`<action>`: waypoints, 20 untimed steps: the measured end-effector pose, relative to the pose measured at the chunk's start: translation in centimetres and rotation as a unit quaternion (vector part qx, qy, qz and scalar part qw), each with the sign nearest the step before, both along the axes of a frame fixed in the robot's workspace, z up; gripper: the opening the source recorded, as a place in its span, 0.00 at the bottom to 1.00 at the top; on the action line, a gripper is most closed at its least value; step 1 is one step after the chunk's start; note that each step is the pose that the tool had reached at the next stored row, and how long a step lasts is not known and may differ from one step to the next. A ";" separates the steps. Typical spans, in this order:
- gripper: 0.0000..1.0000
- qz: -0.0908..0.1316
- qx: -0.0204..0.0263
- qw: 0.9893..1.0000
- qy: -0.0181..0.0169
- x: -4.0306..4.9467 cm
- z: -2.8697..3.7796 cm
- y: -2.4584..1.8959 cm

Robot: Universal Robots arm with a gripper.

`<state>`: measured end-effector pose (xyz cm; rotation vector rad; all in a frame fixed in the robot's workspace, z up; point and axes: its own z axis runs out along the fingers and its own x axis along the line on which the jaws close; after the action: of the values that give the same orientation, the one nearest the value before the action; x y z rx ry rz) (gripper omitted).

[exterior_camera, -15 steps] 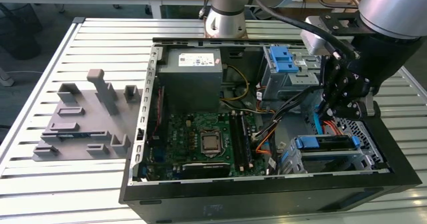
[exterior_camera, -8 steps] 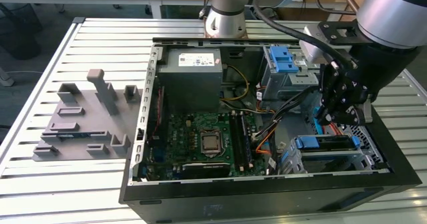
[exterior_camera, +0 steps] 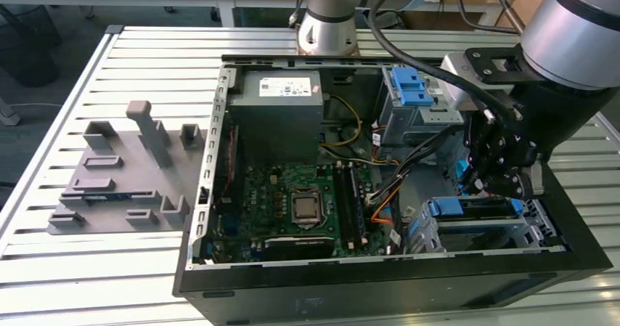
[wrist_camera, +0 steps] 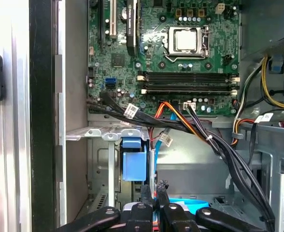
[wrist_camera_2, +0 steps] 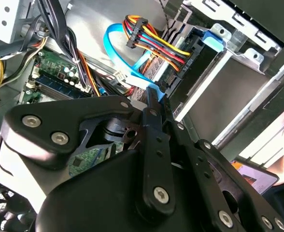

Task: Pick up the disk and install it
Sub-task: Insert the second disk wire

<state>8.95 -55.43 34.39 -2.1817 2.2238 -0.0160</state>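
Black linkage arms of your pincer (wrist_camera: 155, 189) sit closest in both wrist views, and the tips are drawn narrow, almost meeting, with the end of a blue cable caught between them. In the second wrist view they point at the spot where the blue ribbon cable (wrist_camera_2: 118, 55) and the bundle of coloured power leads (wrist_camera_2: 149, 34) run to the drive's connector edge.

By my reading, you are at the seating end of the job and not the pick-up. The disk (exterior_camera: 481, 208) already lies in the lower metal cage (exterior_camera: 484, 235) of the computer case (exterior_camera: 388, 282), at the exterior view's right, near the case front. To finish this well, press squarely along the cage rails. Keep the tips off the loose black cables (wrist_camera: 214, 145) that drape over the cage mouth (they could snag or pull a plug). Don't lever against the motherboard (exterior_camera: 290, 202) beside it.

The disk itself shows as a flat dark slab with a blue plastic bracket at its end. It lies level in its slot, just below the pincer in the exterior view. I cannot tell from here whether it is fully home. Outside the case, a grey fixture (exterior_camera: 126, 181) stands on the slatted counter (exterior_camera: 116, 275).
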 end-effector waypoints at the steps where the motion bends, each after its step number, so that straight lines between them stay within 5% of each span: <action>1: 0.16 0.000 0.000 1.000 0.000 0.00 0.00 0.00; 10: 0.16 0.000 0.000 1.000 0.000 0.00 -0.33 -0.69; 20: 0.16 0.000 0.000 1.000 0.000 0.29 -0.71 -0.85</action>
<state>9.23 -56.28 33.68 -2.1819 2.2237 -0.0162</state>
